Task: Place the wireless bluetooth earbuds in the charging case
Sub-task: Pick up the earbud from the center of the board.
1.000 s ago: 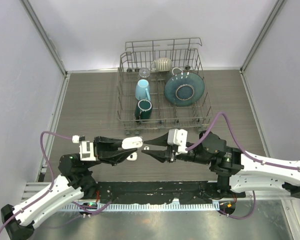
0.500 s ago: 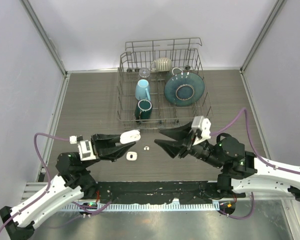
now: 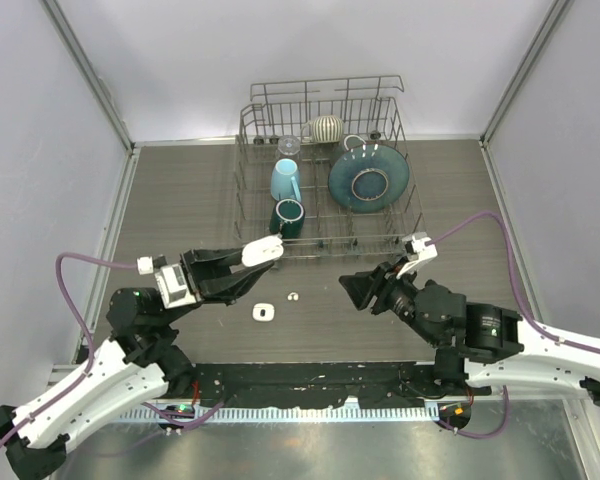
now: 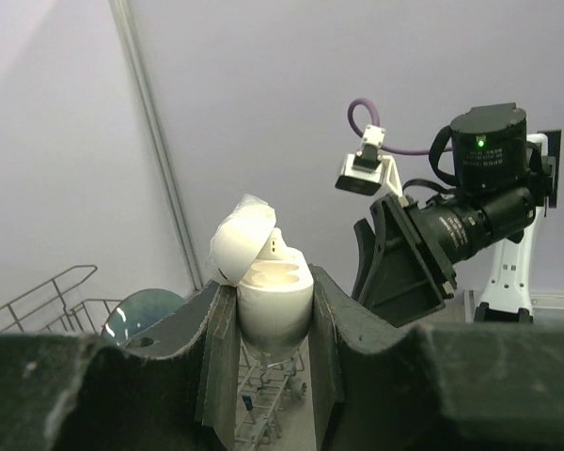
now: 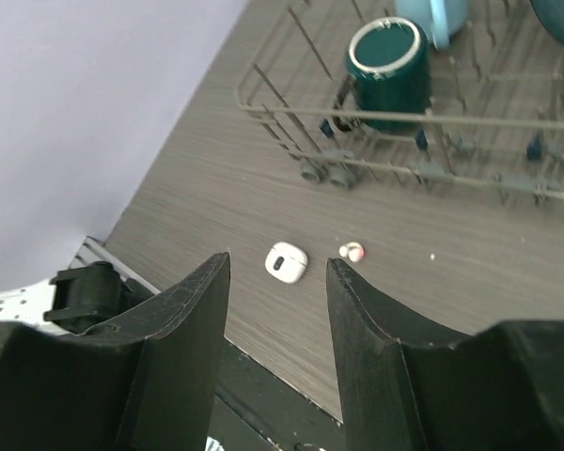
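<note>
Earbuds, wireless bluetooth, tiny, glossy white plastic [image 3: 265,313]: entered again last, items being ranked by size.

Table, dark wood-grain top [image 3: 180,200]: both earbuds are borne on its near middle, in front of the wire dish rack [image 3: 242,170].

Right gripper, black, two-finger [image 3: 355,290]: held wide apart and empty. The earbuds are placed to its left, and are just right of its right fingertip in the wrist view. It is judged the free arm for the pick.

Left gripper, black, two-finger [image 3: 258,262]: clamped on the charging case and held clear of the table, above the earbuds.

Charging case, white egg-shaped plastic [image 4: 274,296]: lid hinged open, mouth turned up. Whether its sockets are filled cannot be told.

Earbuds: two are seen, close together but apart, the larger piece [image 5: 286,262] right of the smaller piece [image 5: 352,251]. Stem direction cannot be made out.
</note>
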Motion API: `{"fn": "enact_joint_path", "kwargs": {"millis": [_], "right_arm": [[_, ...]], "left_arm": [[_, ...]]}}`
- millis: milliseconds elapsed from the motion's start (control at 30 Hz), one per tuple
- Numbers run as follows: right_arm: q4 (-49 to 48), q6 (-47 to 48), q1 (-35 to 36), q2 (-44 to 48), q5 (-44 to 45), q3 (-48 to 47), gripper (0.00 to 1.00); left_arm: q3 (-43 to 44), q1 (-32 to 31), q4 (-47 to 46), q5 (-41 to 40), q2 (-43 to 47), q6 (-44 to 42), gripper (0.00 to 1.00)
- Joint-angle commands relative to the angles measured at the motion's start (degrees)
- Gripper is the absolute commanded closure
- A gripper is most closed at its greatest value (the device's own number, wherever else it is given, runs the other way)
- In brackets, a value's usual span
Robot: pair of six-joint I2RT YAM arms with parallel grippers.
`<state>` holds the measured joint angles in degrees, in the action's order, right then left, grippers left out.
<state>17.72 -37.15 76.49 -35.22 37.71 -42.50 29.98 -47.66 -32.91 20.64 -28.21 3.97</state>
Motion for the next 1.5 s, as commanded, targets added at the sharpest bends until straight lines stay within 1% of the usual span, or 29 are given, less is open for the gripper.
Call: {"fn": "enact_joint_path", "kwargs": {"millis": [0, 67, 133, 200, 300, 467, 533, 667, 900, 1033, 1067, 1133, 1200, 1333, 1433, 1467], "right_arm": [[4.52, -9.52, 0.33, -1.60, 4.39, 1.10, 0.48], [4.08, -9.70, 0.33, -3.52, 4.73, 1.54, 0.49], [3.56, -9.79, 0.42, -5.02, 5.26, 1.72, 0.48], [2.77, -8.83, 0.33, -8.00, 5.00, 1.55, 0.45], [1.10, -6.28, 0.42, -12.92, 3.95, 0.41, 0.45], [-1.63, -4.60, 0.07, -19.87, 3.33, -1.18, 0.44], [-3.29, -4.08, -0.37, -22.42, 1.84, -1.62, 0.44], [-4.61, -3.90, -2.13, -24.36, -2.46, -1.88, 0.44], [-11.90, -3.81, -5.56, -26.39, -10.37, 1.01, 0.45], [-15.34, -3.72, -5.74, -27.09, -13.80, 3.65, 0.46], [-15.95, -3.38, -5.74, -27.18, -15.46, 4.09, 0.49], [-16.57, -1.97, -5.91, -28.84, -17.49, 4.09, 0.51], [-16.14, -2.75, -6.17, -30.69, -19.25, 3.65, 0.51], [-16.66, -2.23, -6.96, -36.56, -20.66, 3.13, 0.51], [-17.80, -2.14, -10.21, -39.65, -24.08, 2.95, 0.51], [-19.80, -2.40, -12.31, -40.18, -24.53, 3.21, 0.52]], "left_arm": [[4.38, 0.02, 0.74, 2.38, -2.55, -0.10, 1.00], [4.65, 0.11, 1.26, 3.17, -2.82, 0.25, 1.00], [3.69, 0.02, 1.35, 2.13, -2.21, 0.08, 1.00], [2.29, 0.11, -0.40, 1.16, -1.16, 0.42, 1.00], [-1.23, 0.02, -3.04, -0.16, 0.25, 1.48, 1.00], [-5.98, 0.11, -3.22, -3.32, 7.01, 4.90, 1.00], [-6.94, 0.11, -0.43, -3.59, 9.30, 5.44, 1.00], [-8.00, 0.02, 2.58, -4.91, 14.30, 4.91, 1.00], [-9.85, 0.02, 8.29, -6.58, 21.78, 3.15, 1.00], [-9.85, 0.02, 10.05, -5.70, 23.19, 4.03, 1.00], [-9.76, 0.02, 11.01, -5.53, 23.37, 4.47, 1.00], [-9.67, 0.02, 11.81, -5.87, 23.90, 4.73, 1.00], [-9.85, 0.02, 12.16, -7.63, 24.25, 5.35, 1.00], [-9.50, 0.02, 14.09, -8.87, 24.60, 4.30, 1.00], [-9.59, 0.11, 14.89, -9.48, 24.52, 3.50, 1.00], [-9.76, 0.02, 14.80, -9.66, 24.51, 3.42, 1.00]]}}
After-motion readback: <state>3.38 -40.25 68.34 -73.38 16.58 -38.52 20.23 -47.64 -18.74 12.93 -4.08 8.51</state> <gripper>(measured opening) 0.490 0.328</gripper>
